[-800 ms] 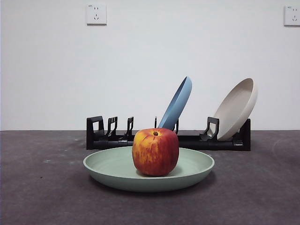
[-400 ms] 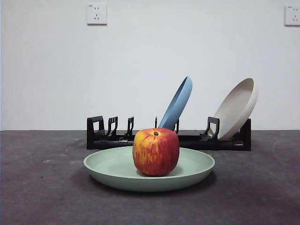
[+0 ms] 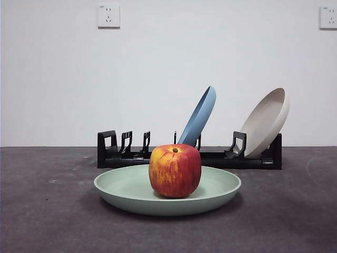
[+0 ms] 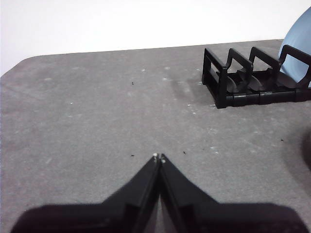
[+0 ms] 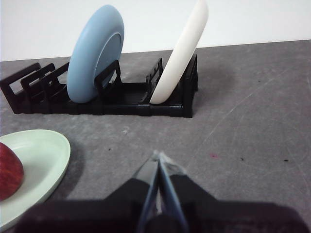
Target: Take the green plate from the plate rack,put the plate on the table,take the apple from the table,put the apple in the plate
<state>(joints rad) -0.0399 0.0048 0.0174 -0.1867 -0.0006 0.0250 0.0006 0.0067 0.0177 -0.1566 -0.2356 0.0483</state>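
The green plate [image 3: 126,190] lies flat on the table [image 3: 47,221] in front of the plate rack [image 3: 216,158]. The red and yellow apple [image 3: 175,171] stands upright in the middle of the plate. In the right wrist view, the plate [image 5: 36,155] and an edge of the apple [image 5: 7,177] show at one side, apart from my right gripper [image 5: 158,158], which is shut and holds nothing. My left gripper [image 4: 159,157] is shut over bare table, away from the rack's end [image 4: 228,82]. Neither arm shows in the front view.
A blue plate [image 3: 199,117] and a cream-white plate [image 3: 266,122] lean in the rack's slots. The rack's left slots stand without plates. A white wall with two sockets rises behind the table.
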